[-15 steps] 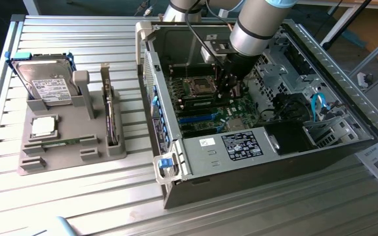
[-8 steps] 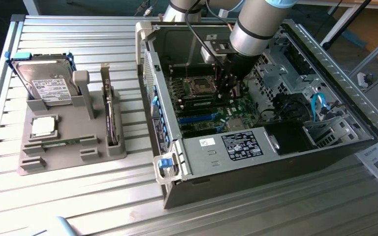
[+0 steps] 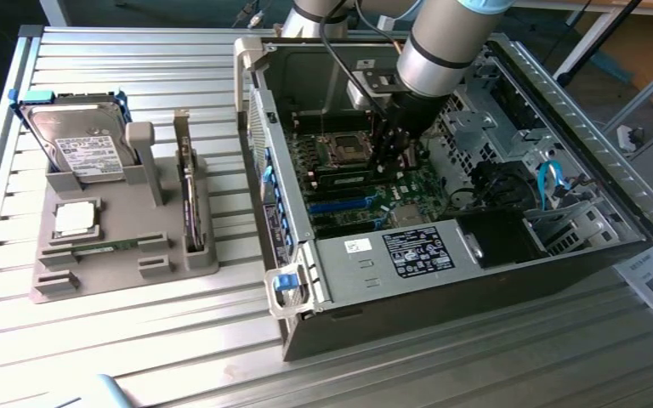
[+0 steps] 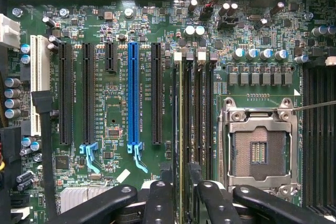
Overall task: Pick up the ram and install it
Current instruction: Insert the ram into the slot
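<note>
Wrist view | end effector [image 4: 182, 188] released | fingers [image 4: 157, 203] straddling ram [image 4: 181, 119] in motherboard slot [image 4: 177, 56]

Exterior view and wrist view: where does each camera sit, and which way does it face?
Exterior view: high, off the arm, looking down at the open computer case on the slatted table; the arm reaches inside.
Wrist view: on the wrist, facing the motherboard straight on; the open fingers stand either side of the ram.
Shared: the motherboard and its processor socket.
</note>
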